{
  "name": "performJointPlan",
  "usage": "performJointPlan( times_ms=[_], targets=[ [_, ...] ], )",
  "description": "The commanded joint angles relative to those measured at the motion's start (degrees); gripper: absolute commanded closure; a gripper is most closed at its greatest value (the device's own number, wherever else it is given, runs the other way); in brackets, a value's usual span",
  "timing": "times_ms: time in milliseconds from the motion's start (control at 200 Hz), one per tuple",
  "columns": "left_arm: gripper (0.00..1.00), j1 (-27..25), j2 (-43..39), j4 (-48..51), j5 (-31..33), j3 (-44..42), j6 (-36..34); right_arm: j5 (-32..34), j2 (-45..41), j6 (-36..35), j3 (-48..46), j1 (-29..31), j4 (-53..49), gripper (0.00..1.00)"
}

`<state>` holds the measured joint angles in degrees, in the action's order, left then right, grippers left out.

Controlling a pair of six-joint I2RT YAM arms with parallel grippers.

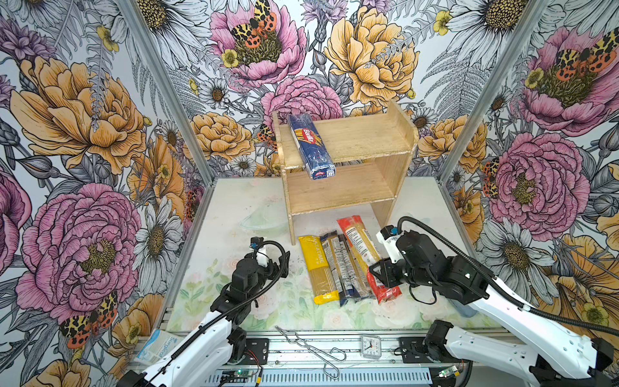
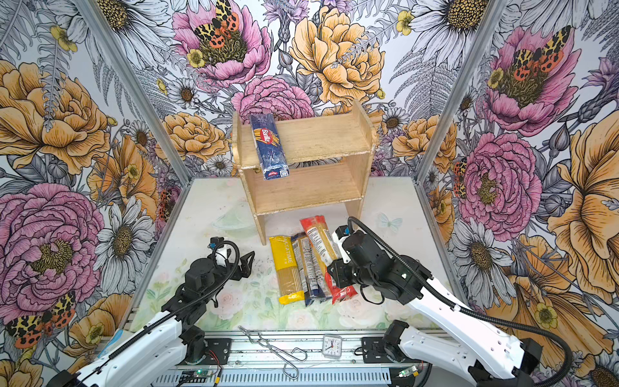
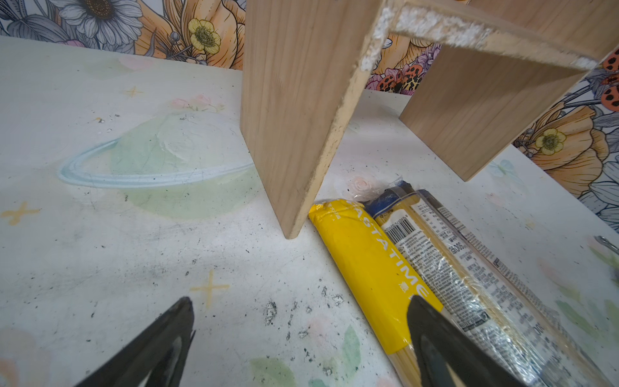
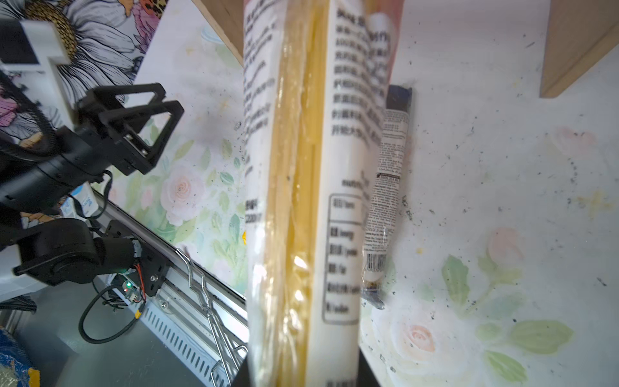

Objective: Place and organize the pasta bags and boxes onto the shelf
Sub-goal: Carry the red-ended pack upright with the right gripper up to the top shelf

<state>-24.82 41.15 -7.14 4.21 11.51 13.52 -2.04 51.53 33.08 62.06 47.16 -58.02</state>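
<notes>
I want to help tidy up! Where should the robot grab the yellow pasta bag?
Probably around its middle, across the narrow width, coming down from above. The yellow pasta bag lies flat and long, so a middle grip should keep it level. Its left side is free, near the open left gripper. Its right side lies against a clear pack, so one finger must squeeze in.

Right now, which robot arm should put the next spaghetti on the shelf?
Probably the right. The right end effector is shut on the red-ended pack, near the shelf. The left end effector is open and empty, beside the yellow pack.
</notes>
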Motion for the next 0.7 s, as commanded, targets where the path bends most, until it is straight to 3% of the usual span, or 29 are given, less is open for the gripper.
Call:
performJointPlan(
  times_ms=[0,330,696],
  targets=[
    [0.01,0.47,0.42,-2.09,-2.00,-0.44,-0.22,1.69,-2.26,-2.54,7.87,-0.27,0.74,1.00],
    [0.01,0.56,0.51,-2.00,-2.19,-0.41,-0.25,5.55,-0.88,-6.18,22.91,-0.31,-5.76,1.00],
    [0.01,0.62,0.60,-2.00,-2.10,-0.38,-0.26,13.12,2.13,-10.93,30.94,-0.44,-6.32,1.00]
  ],
)
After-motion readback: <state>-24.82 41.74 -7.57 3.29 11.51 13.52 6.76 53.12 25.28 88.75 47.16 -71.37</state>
